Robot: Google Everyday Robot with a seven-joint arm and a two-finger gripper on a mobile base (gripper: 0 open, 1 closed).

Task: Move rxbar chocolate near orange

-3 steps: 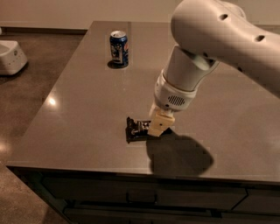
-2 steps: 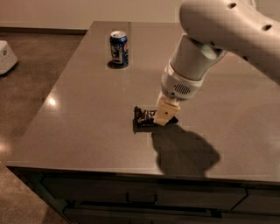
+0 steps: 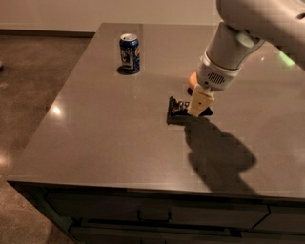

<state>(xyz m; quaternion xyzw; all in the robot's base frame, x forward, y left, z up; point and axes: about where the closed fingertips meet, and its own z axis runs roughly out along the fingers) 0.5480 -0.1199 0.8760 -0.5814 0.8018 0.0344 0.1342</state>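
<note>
Single cam, set high in front of the grey countertop (image 3: 95, 143), facing down & across it toward the far wall (image 3: 95, 12), mid-range. Drawer fronts (image 3: 152, 215) run along the bottom edge, floor (image 3: 33, 71) at left. Arm (image 3: 233, 43) enters top right; gripper (image 3: 198, 110) sits right of centre, clamped on the rxbar chocolate (image 3: 175, 110).

Your gripper (image 3: 200, 106) has travelled to the right and away from the front edge of the table (image 3: 95, 143). The rxbar chocolate (image 3: 175, 108) has gone with it, with its middle held between the fingers. The orange (image 3: 192, 78), hidden behind the arm before, now shows just beyond the gripper.
</note>
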